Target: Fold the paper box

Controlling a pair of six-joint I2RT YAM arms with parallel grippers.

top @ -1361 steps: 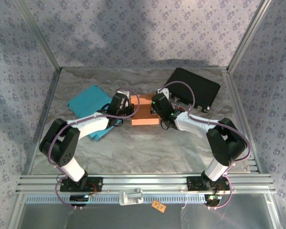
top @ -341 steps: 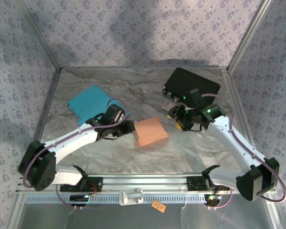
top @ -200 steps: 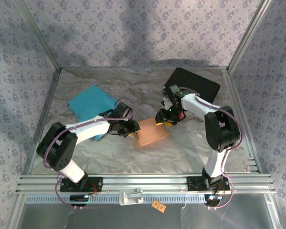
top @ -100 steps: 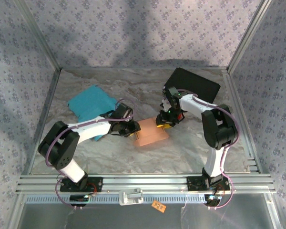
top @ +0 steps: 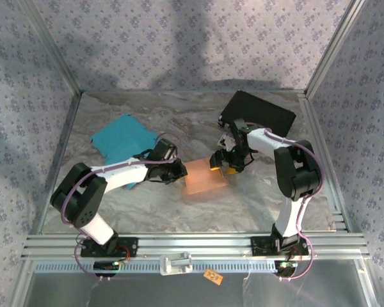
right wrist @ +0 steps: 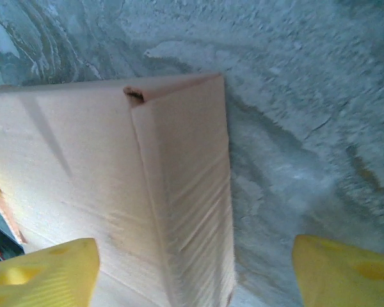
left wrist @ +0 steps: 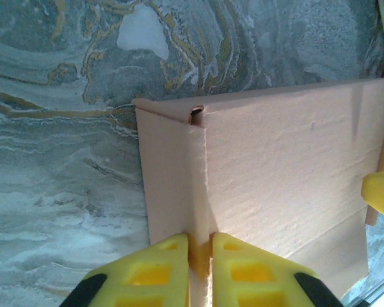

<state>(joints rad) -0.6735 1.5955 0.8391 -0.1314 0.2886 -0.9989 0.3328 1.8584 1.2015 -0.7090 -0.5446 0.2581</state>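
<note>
i see a grey swirly table with dotted walls round it. on it lie one pink-orange paper box, one blue cloth and one black case. the cloth is back-left of the box and the case back-right, lid down. of two grippers, the left gripper is pinched shut on the box's left flap. the right gripper stands wide open over its right edge.

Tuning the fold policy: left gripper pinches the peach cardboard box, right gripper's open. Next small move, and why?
Probably close the right gripper on the fold ridge it straddles. Its jaws stand wide over that ridge of the peach cardboard box, while the left gripper is shut on the opposite ridge.
</note>
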